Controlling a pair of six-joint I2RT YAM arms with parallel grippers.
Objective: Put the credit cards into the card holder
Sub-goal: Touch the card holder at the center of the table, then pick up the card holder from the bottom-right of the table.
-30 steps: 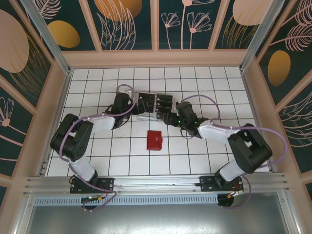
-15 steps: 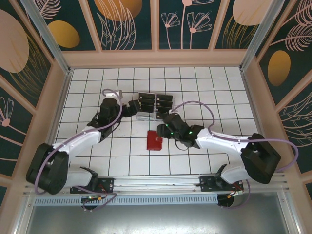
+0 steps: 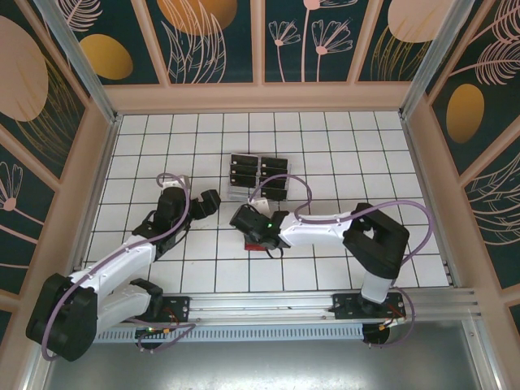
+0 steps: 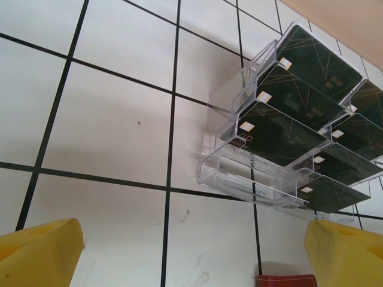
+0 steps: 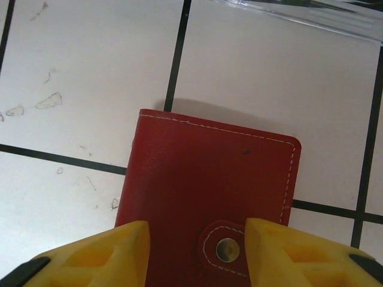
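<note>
The card holder (image 5: 209,173) is a red wallet lying flat and closed on the tiles, with its snap tab (image 5: 226,250) fastened. My right gripper (image 5: 194,239) hovers directly over it, open, its yellow fingers (image 5: 96,254) on either side of the snap tab. From above, the right gripper (image 3: 244,218) covers the far part of the card holder (image 3: 262,242). Several dark credit cards (image 4: 287,113) stand in the slots of a clear rack (image 4: 239,173). My left gripper (image 4: 192,239) is wide open and holds nothing, standing left of the rack and apart from it.
The clear rack (image 3: 258,175) with the credit cards (image 3: 273,166) stands just beyond the wallet at the table's middle. A red corner of the card holder (image 4: 287,280) shows at the bottom of the left wrist view. Raised walls (image 3: 106,162) surround the white tiled table.
Both grippers have drawn back from the rack towards me. The right one swung left over the red wallet and its jaws narrowed. The left one moved back and left and opened wider.
</note>
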